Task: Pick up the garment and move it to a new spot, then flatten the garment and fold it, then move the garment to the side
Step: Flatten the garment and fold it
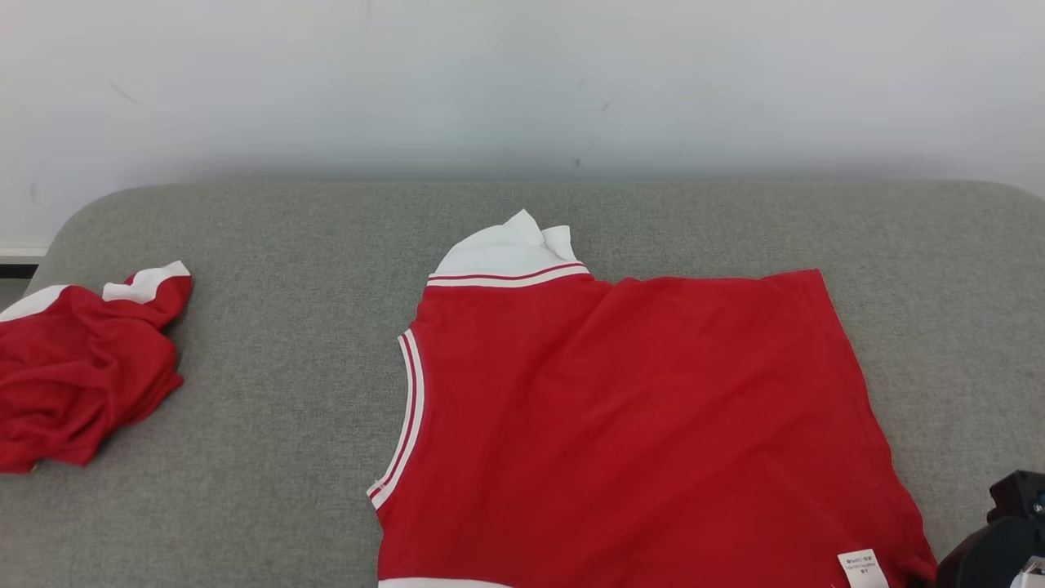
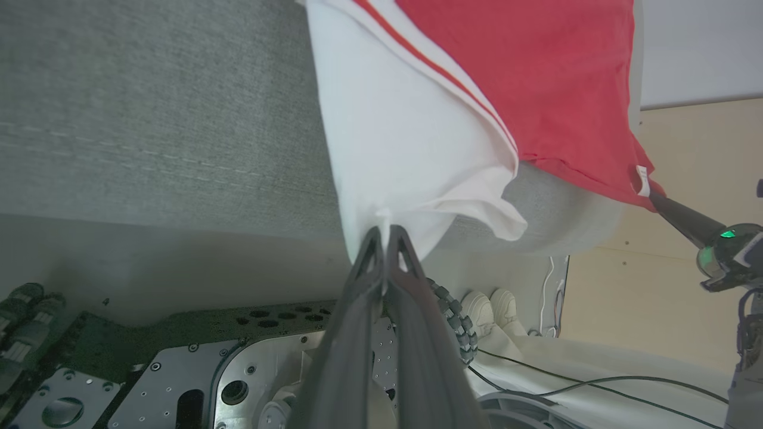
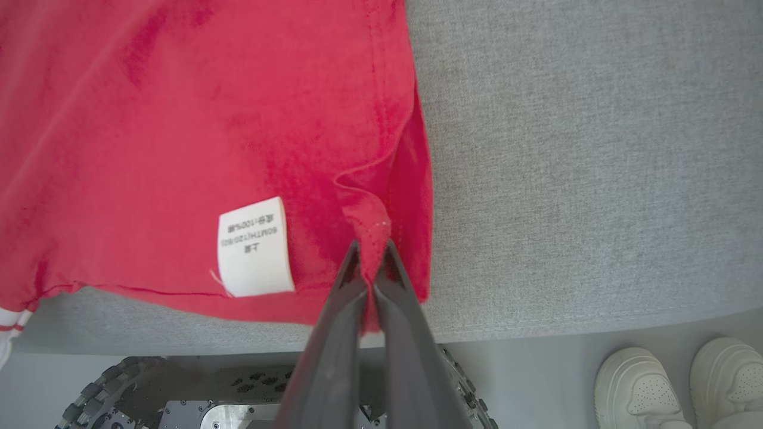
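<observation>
The garment [image 1: 637, 408] is a red top with white sleeves and striped trim, spread fairly flat on the grey padded surface [image 1: 286, 343]. Its near edge hangs over the front. In the left wrist view my left gripper [image 2: 383, 235] is shut on the hanging white sleeve [image 2: 405, 149]. My right gripper [image 3: 371, 250] is shut on the red hem corner, beside the white care label [image 3: 255, 247]. The right arm's dark wrist [image 1: 1004, 531] shows at the head view's lower right, by the labelled corner. A white sleeve [image 1: 510, 245] is bunched at the garment's far edge.
A second red and white garment [image 1: 82, 367] lies crumpled at the surface's left end. A pale wall [image 1: 522, 82] stands behind. Below the front edge are my metal base [image 2: 179, 381], cables [image 2: 596, 381] and a pair of white shoes [image 3: 679, 381] on the floor.
</observation>
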`<state>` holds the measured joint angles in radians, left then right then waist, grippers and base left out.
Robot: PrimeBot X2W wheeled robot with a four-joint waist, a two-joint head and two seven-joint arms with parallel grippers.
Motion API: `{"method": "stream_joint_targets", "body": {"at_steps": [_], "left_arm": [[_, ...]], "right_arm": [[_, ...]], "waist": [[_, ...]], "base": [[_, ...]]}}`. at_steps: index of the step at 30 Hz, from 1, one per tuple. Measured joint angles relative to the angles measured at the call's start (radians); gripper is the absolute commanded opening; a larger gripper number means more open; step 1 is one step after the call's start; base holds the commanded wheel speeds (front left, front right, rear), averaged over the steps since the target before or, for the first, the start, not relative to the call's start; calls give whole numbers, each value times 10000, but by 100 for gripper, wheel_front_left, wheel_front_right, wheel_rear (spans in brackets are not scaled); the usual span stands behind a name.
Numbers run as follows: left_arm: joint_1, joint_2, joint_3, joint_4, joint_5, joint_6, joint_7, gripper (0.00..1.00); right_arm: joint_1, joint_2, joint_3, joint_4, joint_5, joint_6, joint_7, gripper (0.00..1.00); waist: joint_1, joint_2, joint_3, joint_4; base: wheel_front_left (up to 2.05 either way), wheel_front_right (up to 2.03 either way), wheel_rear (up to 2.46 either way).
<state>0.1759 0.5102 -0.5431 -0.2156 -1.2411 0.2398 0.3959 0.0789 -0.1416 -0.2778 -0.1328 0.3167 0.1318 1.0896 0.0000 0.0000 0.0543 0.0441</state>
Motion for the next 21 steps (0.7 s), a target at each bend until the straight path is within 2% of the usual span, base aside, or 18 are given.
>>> {"method": "stream_joint_targets", "body": {"at_steps": [12,21], "left_arm": [[-26,-36,92,-247,-359,155,313,0],[-1625,-702,293,301,232,-213,-351,0]], "right_arm": [[218,100,-360,-86,-50,-2,127,0],[-480,293,-253,10,59,0,-451,0]], "waist": [[0,1,166,-8],[0,0,441,84]], "base": [[0,0,0],[0,0,0]]}}
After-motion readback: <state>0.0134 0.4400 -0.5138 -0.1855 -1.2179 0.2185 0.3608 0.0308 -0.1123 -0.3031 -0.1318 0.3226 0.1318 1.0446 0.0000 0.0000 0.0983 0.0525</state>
